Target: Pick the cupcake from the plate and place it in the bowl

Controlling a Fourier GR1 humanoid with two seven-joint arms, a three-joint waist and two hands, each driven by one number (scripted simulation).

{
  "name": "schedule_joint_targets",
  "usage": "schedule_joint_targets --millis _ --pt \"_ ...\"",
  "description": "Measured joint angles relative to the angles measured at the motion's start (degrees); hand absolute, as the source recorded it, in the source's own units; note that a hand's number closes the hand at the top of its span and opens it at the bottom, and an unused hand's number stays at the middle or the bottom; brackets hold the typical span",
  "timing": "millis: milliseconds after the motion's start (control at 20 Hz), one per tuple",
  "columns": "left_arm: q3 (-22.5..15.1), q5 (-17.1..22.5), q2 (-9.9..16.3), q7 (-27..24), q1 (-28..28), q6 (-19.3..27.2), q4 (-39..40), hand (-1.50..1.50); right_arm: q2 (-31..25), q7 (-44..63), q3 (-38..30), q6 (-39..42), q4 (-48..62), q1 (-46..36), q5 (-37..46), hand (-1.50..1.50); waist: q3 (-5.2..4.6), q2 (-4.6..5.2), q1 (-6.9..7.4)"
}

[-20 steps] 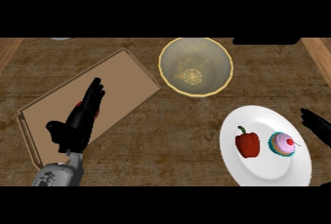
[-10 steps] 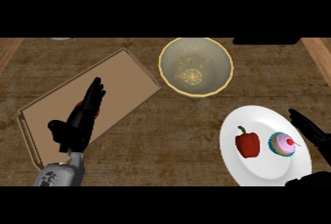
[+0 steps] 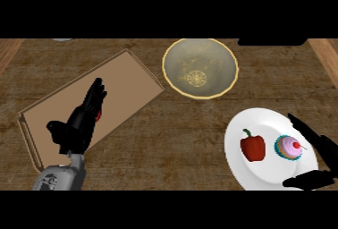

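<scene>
the cupcake [image 3: 289, 147], pink-frosted with a red cherry on a teal wrapper, sits on the right half of the white plate [image 3: 254, 125], just beside a red bell pepper [image 3: 252, 146] that lies to its left on the same plate. the bowl [image 3: 200, 67], pale and yellow-rimmed, stands on the wooden counter [image 3: 165, 134] up and to the left of the plate, well apart from the cupcake.

the right hand [image 3: 318, 147] has come further in from the right edge than half a second ago: its fingers [image 3: 300, 125] now stretch over the plate's right rim just beside the cupcake, and its thumb [image 3: 305, 181] shows below, over the plate's lower edge. fingers and thumb are spread wide apart, with the cupcake lying between them, and they close on nothing; whether any part touches the cupcake cannot be told.

the left hand [image 3: 78, 125] rests over the brown cutting board [image 3: 125, 78] at the left, fingers straight and pointing up the view, holding nothing, where it was before. cupcake, pepper, plate and bowl have not moved.
</scene>
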Motion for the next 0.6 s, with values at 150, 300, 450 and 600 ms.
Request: schedule_joint_targets --millis 150,300,450,600 --pt "-0.8 -1.2 -1.2 0.8 0.2 0.6 -0.8 0.0 -0.3 -2.2 0.1 0.8 2.6 -1.0 1.1 1.5 0.02 -0.01 -0.02" --pt "-0.7 -1.5 -1.3 1.1 -0.4 0.5 -0.5 0.0 -1.0 -5.6 2.9 0.7 1.7 -1.0 4.2 1.5 0.02 0.0 -0.03" --pt "-0.5 -1.4 -1.4 0.2 0.4 0.0 -0.5 0.0 -1.4 -10.1 5.0 -0.9 2.5 -0.9 7.8 1.5 -0.02 -0.02 0.02" --pt "0.6 -1.1 -1.3 -0.8 -0.2 -0.7 0.9 0.0 -0.9 -12.0 6.1 -0.8 1.3 0.5 9.1 1.5 -0.05 -0.05 -0.08"
